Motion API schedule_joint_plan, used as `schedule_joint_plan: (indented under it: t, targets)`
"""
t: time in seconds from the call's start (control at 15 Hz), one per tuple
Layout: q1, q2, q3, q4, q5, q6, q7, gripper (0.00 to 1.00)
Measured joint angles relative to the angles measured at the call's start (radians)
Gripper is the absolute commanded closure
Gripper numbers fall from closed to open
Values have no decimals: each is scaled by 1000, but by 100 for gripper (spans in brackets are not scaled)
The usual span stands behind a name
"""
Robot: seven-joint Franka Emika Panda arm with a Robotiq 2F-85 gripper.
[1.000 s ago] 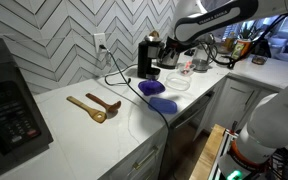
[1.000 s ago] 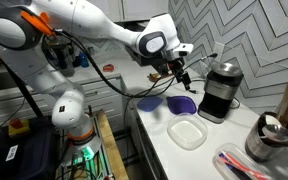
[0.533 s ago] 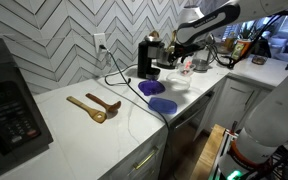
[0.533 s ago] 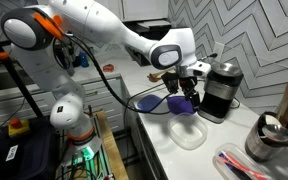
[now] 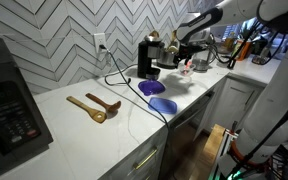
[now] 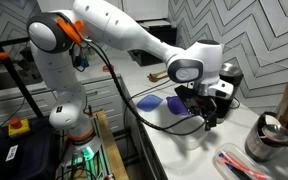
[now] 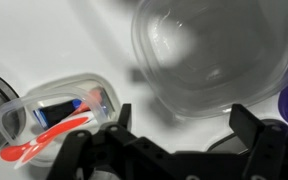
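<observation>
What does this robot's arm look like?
A white arm of smooth rounded segments, with an orange band at one joint, a grey round cap at the wrist, a black cable hanging beside it, and a black gripper with two fingers.

Arm (image 6: 124, 22) stretched out, gripper (image 6: 207, 117) pointing down, jaws wide apart.
</observation>
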Motion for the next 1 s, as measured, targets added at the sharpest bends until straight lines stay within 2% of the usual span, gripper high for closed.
schedule_joint_plan:
  t: [0.13, 0.4, 1.0]
  targets:
    - [-16, 40, -14, 56, 4, -40, -32, 0]
    - [-48, 109, -27, 137, 3, -44, -104, 0]
    - [-99, 229, -16, 226, 96, -43, -302, 0]
